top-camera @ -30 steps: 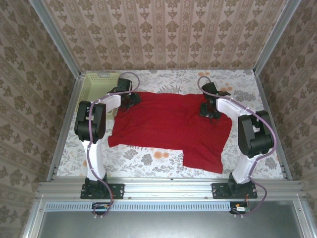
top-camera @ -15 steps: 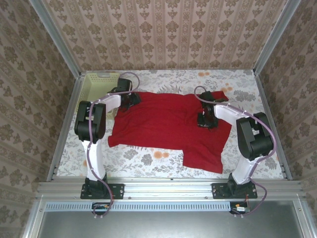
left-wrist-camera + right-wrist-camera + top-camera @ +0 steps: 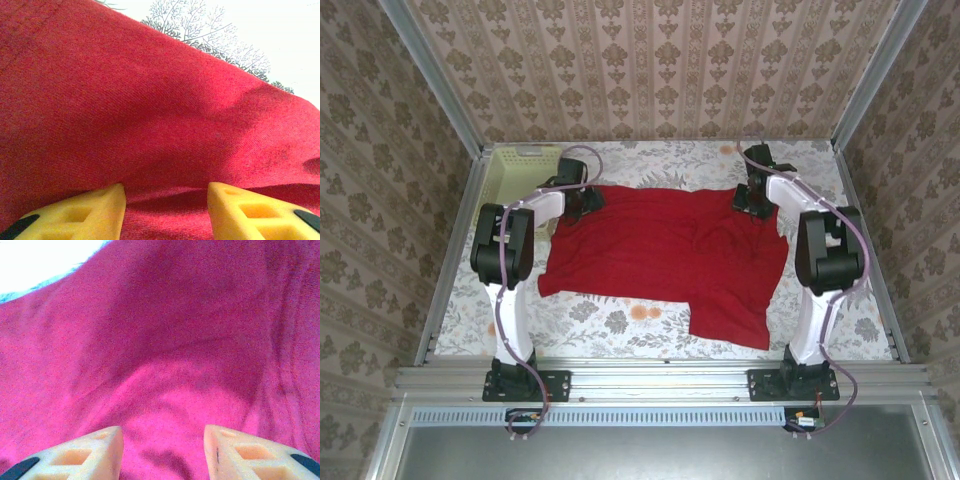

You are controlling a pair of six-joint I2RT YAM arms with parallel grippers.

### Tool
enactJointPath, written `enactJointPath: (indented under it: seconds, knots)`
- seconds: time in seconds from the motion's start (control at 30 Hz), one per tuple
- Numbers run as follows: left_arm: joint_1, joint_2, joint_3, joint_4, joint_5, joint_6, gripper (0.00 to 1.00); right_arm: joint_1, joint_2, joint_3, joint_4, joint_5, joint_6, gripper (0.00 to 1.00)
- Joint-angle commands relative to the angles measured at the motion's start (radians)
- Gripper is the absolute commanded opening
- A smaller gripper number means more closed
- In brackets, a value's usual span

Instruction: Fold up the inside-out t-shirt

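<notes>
Inside-out t-shirt: plain red cloth, spread nearly flat and wrinkled across the middle of the floral-print surface. One flap reaches toward the near edge on the right side.

Left gripper: sits low at the shirt's far-left corner. Right gripper: sits low at the shirt's far-right corner. Both arms stretch from their bases at the near edge along the shirt's two sides.

Pale yellow-green perforated basket: stands in the far-left corner of the surface, just beside the left gripper. The left arm crosses in front of it and hides its near-right part, so contact between shirt and basket cannot be judged.

Patterned walls enclose the surface on three sides.

The overhead view does not resolve the jaws. In the left wrist view the yellow fingers are spread apart with nothing between them. Red cloth rises in a soft ridge just beyond, and a strip of the printed surface shows past its far edge. In the right wrist view the pale fingers are likewise spread and released over folded red cloth, with a sliver of bright surface at the upper left.
</notes>
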Motion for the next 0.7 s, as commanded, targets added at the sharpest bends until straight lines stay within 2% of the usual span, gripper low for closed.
enactJointPath:
  seconds: [0.0,0.27,0.43,0.57,0.67]
  knots:
    - [-0.011,-0.014,-0.045,-0.08,-0.011,0.005,0.48,-0.045,0.106,0.097,-0.097,-0.008,0.033,0.46]
    - [-0.039,-0.022,-0.076,-0.081,-0.023,-0.008,0.5,-0.161,0.248,0.239,-0.186,-0.037,0.039,0.43]
    - [-0.061,-0.052,-0.111,-0.077,-0.038,-0.045,0.52,-0.212,0.268,0.3,-0.21,-0.014,0.036,0.43]
    - [-0.067,-0.079,-0.143,-0.067,-0.041,-0.074,0.53,-0.252,0.295,0.344,-0.207,-0.054,0.025,0.41]
    - [-0.069,-0.093,-0.154,-0.069,-0.04,-0.081,0.54,-0.254,0.288,0.373,-0.222,-0.011,0.005,0.42]
